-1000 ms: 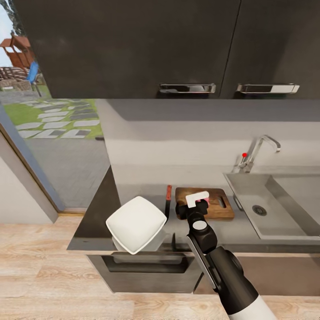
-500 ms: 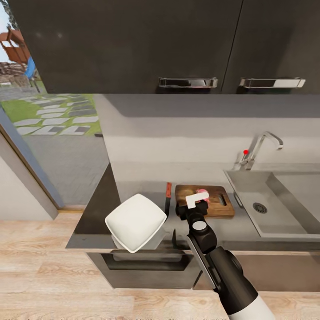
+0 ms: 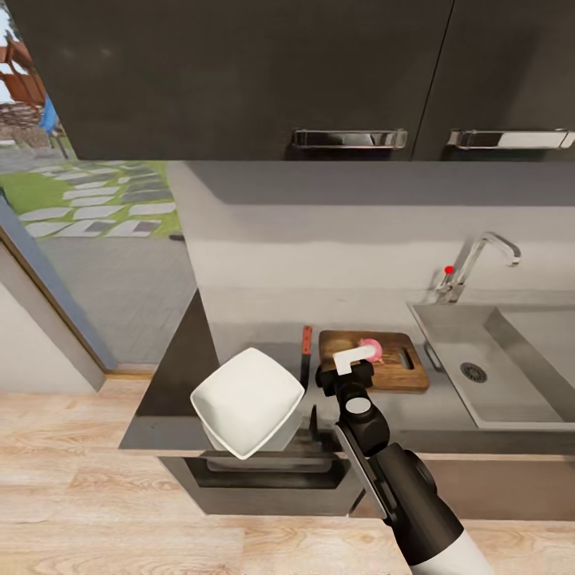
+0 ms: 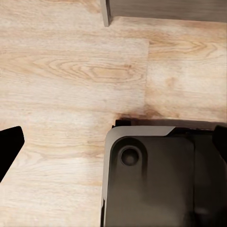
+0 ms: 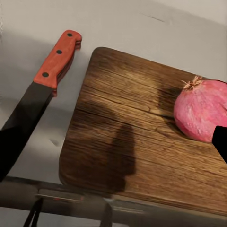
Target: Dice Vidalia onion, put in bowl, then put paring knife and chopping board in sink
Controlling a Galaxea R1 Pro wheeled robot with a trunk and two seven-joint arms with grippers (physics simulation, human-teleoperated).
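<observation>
The pink-skinned onion (image 3: 369,349) (image 5: 201,116) lies on the dark wooden chopping board (image 3: 395,369) (image 5: 137,142), on the grey countertop (image 3: 447,411) left of the sink (image 3: 519,383). My right gripper (image 3: 351,369) hovers at the board's near left corner, open, one dark fingertip (image 5: 221,142) just short of the onion. The paring knife (image 3: 304,357) (image 5: 56,61), red handle away from me, lies beside the board's left edge. At the counter's front edge sits the white bowl (image 3: 247,409). Over the wooden floor my left gripper (image 4: 113,146) hangs open and holds nothing.
An appliance (image 3: 263,467) stands shut under the bowl. The chrome tap (image 3: 479,263) with its red knob rises behind the sink. Dark wall cabinets (image 3: 239,80) hang above. A glass door (image 3: 80,239) to the garden is at the left. My base (image 4: 156,175) sits below the left gripper.
The onion, close between the right gripper's fingers a second ago, now lies free on the board just beyond them. The head view has shifted slightly, moving everything a little rightward.
</observation>
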